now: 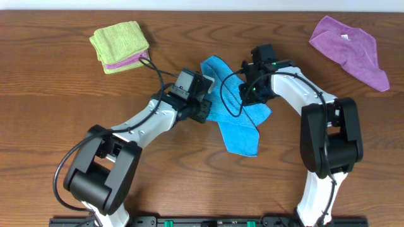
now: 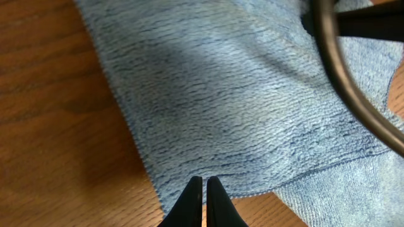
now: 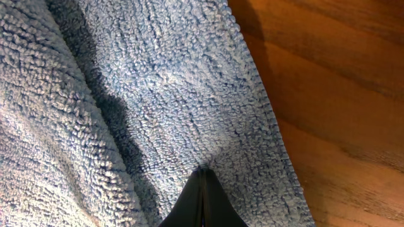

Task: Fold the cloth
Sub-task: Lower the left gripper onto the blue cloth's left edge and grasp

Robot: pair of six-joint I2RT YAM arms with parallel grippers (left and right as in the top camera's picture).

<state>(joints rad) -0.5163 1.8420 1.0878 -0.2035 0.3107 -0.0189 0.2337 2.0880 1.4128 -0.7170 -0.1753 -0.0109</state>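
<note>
The sky-blue cloth (image 1: 240,129) lies crumpled in a long, bent strip at the table's middle. My left gripper (image 1: 204,107) is at its left edge. In the left wrist view its jaws (image 2: 204,183) are together, tips over the cloth's (image 2: 240,94) near edge, with wood showing through the thin gap and no pucker. My right gripper (image 1: 252,94) is on the cloth's upper right part. In the right wrist view its jaws (image 3: 202,170) are shut, with the cloth (image 3: 158,82) puckered at the tips. The white tag is visible on the purple cloth.
A lime-green folded cloth (image 1: 120,45) lies at the back left. A purple cloth (image 1: 350,50) lies at the back right. A black cable (image 2: 353,82) of the right arm crosses above the blue cloth in the left wrist view.
</note>
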